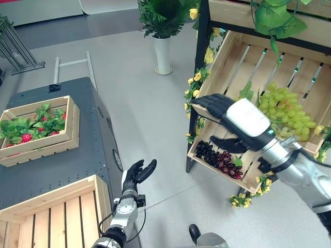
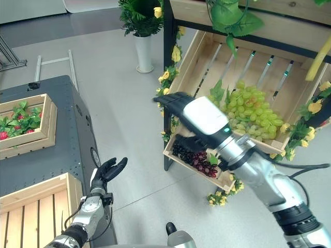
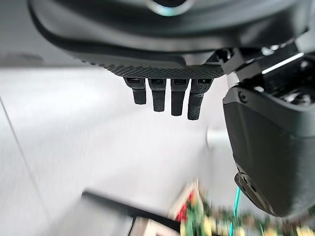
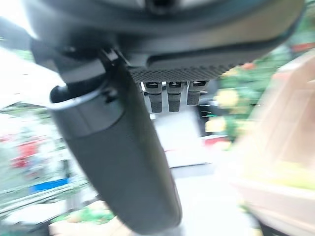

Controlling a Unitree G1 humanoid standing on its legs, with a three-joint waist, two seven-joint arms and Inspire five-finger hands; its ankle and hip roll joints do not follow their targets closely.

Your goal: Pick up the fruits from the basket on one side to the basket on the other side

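Observation:
Two tilted wooden crates [image 1: 227,57] on the right-hand stand hold a green grape bunch [image 1: 287,111] in the upper one and a dark purple grape bunch [image 1: 220,157] in the lower one. My right hand [image 1: 227,111] hovers well above the lower crate, over the purple grapes, open with straight fingers [image 4: 170,98] and holding nothing. An empty slatted wooden crate [image 1: 57,212] sits at the lower left. Beside that crate, my left hand [image 1: 137,173] hangs high over the floor, open, its fingers [image 3: 165,98] relaxed and empty.
A dark grey cart [image 1: 77,155] on the left carries a wooden crate of strawberries and leaves [image 1: 36,126]. A white vase with a plant [image 1: 163,51] stands on the floor behind. Yellow flowers [image 1: 196,77] trim the stand's black post. Grey floor lies between cart and stand.

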